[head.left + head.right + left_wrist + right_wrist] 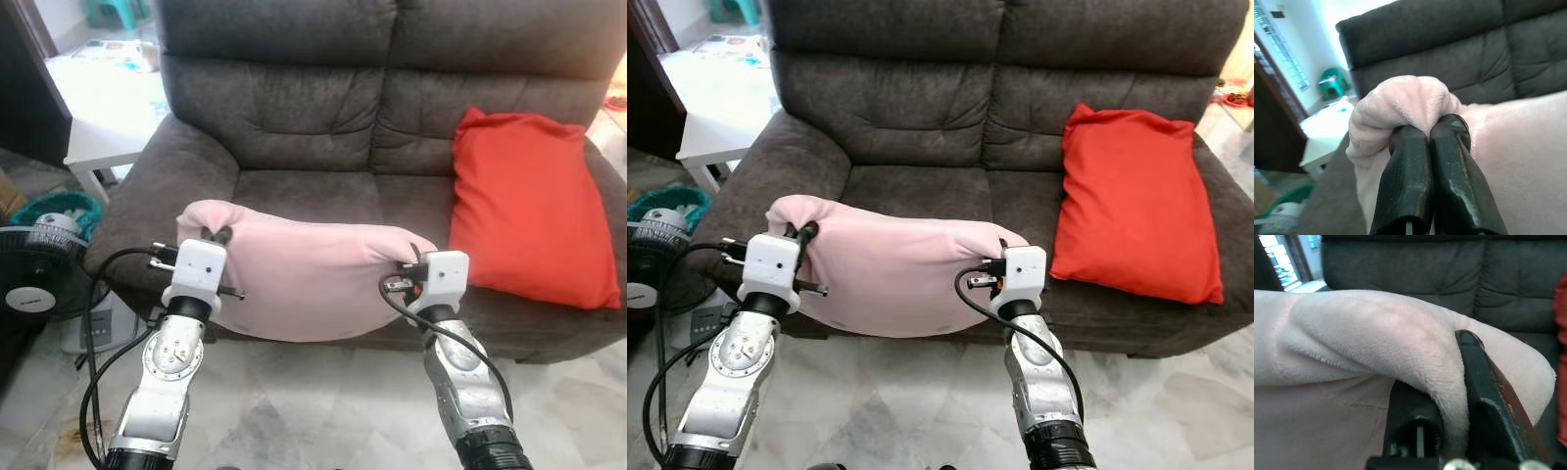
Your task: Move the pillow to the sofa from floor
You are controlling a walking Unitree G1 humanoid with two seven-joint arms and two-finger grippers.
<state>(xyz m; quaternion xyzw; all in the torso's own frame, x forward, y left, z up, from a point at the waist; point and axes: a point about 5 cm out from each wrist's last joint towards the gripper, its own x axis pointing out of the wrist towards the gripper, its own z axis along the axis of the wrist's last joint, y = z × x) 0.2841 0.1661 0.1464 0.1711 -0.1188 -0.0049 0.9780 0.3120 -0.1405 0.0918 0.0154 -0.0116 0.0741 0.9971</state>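
Head views: pink pillow (pixel 304 279) held off the floor at the sofa (pixel 294 137) seat's front edge, beside red cushion (pixel 529 211). Carry step; next, forward over the seat, then release.

Wrist views: left tool (pixel 1425 147) and right tool (pixel 1449 396) both clamped on pillow corners. No legible writing.

the pillow (pixel 304 279) hangs between the two grippers, in front of the sofa (pixel 294 127) seat's front edge and above the floor (pixel 313 411). the left gripper (pixel 216 235) pinches its left end, the right gripper (pixel 411 259) its right end. a second cushion (pixel 529 211) leans on the sofa's right seat. left of the sofa stand a low table (pixel 103 117) and, nearer, a fan (pixel 39 274).
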